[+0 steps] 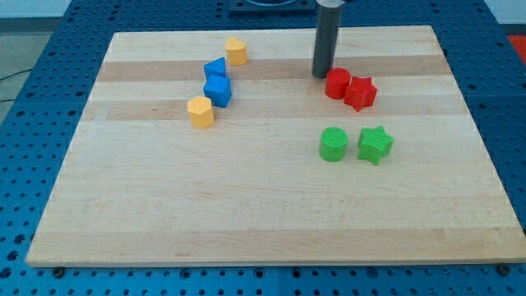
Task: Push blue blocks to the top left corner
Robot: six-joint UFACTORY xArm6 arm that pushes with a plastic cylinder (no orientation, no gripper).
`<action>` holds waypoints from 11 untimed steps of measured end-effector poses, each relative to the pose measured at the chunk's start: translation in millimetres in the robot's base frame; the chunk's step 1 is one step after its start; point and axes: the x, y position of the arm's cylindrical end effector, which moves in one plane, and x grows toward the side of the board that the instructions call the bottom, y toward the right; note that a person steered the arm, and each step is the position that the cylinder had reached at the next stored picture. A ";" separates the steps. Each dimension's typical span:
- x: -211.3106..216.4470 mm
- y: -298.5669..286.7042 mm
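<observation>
Wooden desk (263, 214) lying on a blue pegboard surface (33, 107), filling most of the view. Dark rod (327, 37) coming down from the view's top, my tip (320, 76) resting on the desk in its upper right part. No hand on this arm, only the rod end, so nothing opened, closed or held.

Just to the view's right of my tip, touching or nearly so: red cylinder (337, 84), with red star (361, 93) pressed against its far side. Further toward the view's bottom from my tip, well apart: green cylinder (334, 144) and green star (375, 145), side by side with a small gap.

Far to the view's left of my tip, across bare wood: the two blue blocks. Blue cube (218, 90) and, touching it on the upper side, a second blue block (215, 69), shape hard to make out. Both sitting in the upper left part of the desk but short of the corner.

Hemming the blue pair in: one yellow block (236, 51) just above them toward the view's top, another yellow block (200, 112) just below and left, touching or almost touching the blue cube. Nothing standing between my tip and the blue pair.
</observation>
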 end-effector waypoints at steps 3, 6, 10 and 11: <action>-8.6 -201.6; 48.3 -107.4; 4.4 -234.1; -5.4 -221.2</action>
